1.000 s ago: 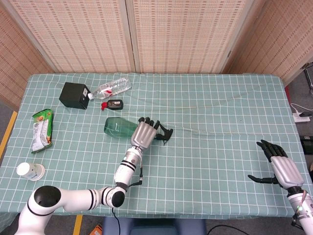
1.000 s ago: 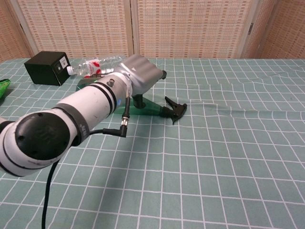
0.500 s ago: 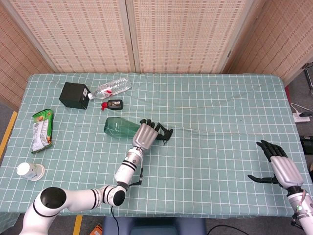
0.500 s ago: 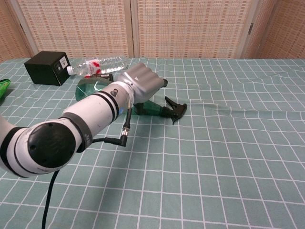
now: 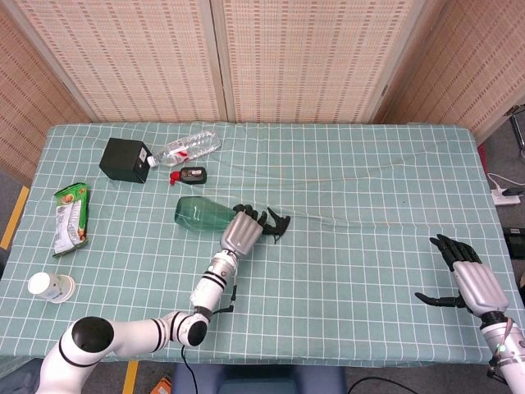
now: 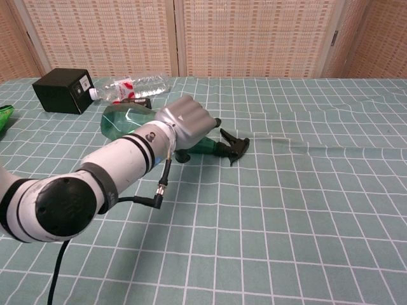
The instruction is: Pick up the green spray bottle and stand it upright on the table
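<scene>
The green spray bottle (image 5: 197,212) (image 6: 124,121) lies on its side on the checked tablecloth, left of centre, with its black trigger head (image 5: 279,223) (image 6: 234,146) pointing right. My left hand (image 5: 243,231) (image 6: 184,121) sits on the bottle's neck, fingers curled over the far side and thumb under the near side, gripping it. The neck is hidden beneath the hand. My right hand (image 5: 467,279) hovers open above the table near its front right edge, far from the bottle, and appears only in the head view.
A black box (image 5: 125,159), a clear water bottle (image 5: 190,147) and a small black and red device (image 5: 190,174) lie behind the green bottle. A snack packet (image 5: 70,217) and a white cup (image 5: 49,286) sit at the left edge.
My left hand has dropped lower onto the bottle's neck and its fingers have curled tighter around it. The bottle and my right hand have stayed put.
</scene>
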Controlling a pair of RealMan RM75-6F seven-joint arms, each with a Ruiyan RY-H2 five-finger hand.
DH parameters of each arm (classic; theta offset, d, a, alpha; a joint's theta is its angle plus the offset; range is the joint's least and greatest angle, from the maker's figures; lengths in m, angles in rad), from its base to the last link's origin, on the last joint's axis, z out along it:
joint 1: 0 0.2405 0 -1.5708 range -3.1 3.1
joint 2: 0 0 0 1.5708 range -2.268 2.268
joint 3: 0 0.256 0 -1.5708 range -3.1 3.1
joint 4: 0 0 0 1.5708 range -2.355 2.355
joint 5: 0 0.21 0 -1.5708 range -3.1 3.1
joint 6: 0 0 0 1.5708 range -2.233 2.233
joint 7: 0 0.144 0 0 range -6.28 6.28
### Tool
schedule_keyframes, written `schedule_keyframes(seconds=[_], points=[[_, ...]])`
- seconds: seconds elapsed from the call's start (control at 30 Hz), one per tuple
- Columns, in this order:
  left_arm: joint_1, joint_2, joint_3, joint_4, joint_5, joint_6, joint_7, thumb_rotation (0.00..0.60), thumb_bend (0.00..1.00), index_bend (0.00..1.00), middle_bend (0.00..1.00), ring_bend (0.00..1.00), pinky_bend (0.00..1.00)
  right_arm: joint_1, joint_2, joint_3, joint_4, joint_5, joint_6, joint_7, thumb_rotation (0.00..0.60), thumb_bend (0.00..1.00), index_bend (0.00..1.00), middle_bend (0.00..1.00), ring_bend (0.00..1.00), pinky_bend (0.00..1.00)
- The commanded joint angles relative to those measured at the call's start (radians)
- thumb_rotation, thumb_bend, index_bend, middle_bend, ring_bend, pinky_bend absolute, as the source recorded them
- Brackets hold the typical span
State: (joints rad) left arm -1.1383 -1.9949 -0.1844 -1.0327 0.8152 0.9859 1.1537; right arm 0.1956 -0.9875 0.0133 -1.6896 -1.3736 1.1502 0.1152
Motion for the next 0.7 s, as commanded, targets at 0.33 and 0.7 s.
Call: schedule_keyframes(seconds=[0.33, 0.7], points=[[-0.022, -0.031, 0.016, 0.086, 0.087, -0.031, -0.025, 0.6, 0.27, 0.17, 0.29, 0.22, 0.33, -0.001, 0.003, -0.001, 0.001, 0.0, -0.003, 0.011, 0.6, 0.0, 0.0, 0.0, 0.0, 0.0], [-0.004, -0.047, 0.005, 0.169, 0.098, -0.05, -0.023, 0.6, 0.28, 0.18, 0.3, 0.23, 0.34, 0.0, 0.006, -0.003, 0.003, -0.002, -0.008, 0.023, 0.6, 0.0, 0.0, 0.0, 0.0, 0.0]])
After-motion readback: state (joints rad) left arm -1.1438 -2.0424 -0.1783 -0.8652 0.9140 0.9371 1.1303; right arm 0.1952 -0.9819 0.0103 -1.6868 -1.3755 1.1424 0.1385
